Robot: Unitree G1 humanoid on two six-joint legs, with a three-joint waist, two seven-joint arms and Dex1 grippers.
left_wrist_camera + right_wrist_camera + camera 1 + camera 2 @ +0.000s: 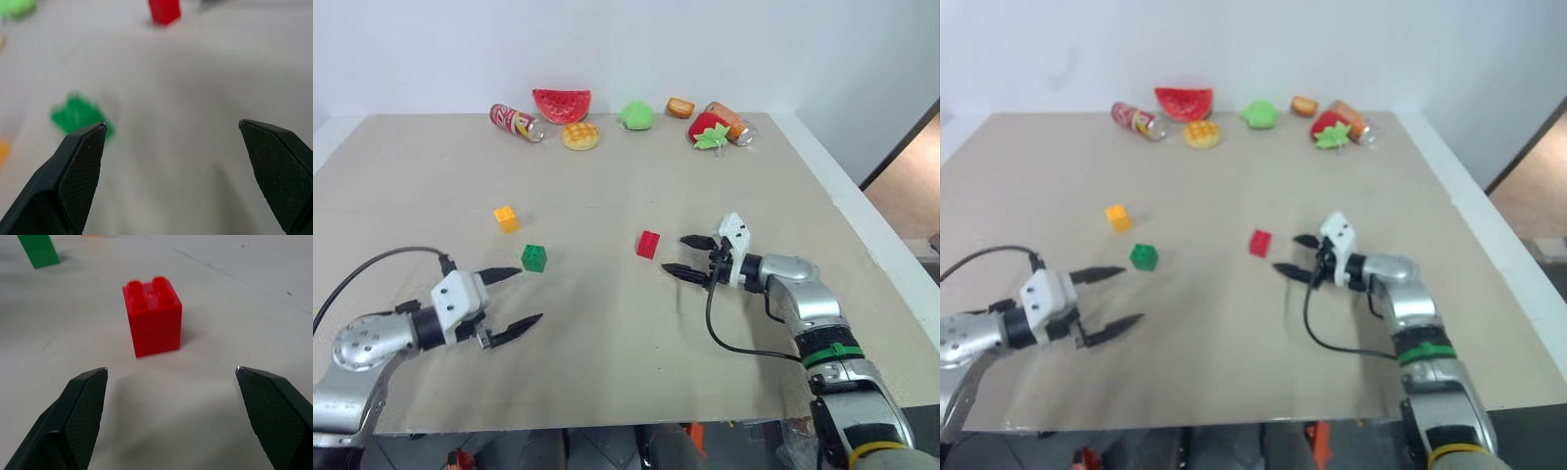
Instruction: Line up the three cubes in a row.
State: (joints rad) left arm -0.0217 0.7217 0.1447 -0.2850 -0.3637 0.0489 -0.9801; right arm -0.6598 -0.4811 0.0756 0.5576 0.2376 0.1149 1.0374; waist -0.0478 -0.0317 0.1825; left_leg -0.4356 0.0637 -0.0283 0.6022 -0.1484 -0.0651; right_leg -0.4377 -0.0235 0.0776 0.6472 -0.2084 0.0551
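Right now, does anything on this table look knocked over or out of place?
Two soda cans lie on their sides at the far edge: one beside the watermelon slice, another behind the toy strawberry. The red, green and yellow-orange cubes sit upright, scattered.

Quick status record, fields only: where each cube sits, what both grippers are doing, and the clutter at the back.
red cube: upright on table, just ahead of right gripper, not touched
green cube: near left gripper, free
yellow-orange cube: beyond the green one, apart from it
row: not yet formed
right gripper: open, aimed at red cube
left gripper: open, empty
far edge: toy foods and two soda cans
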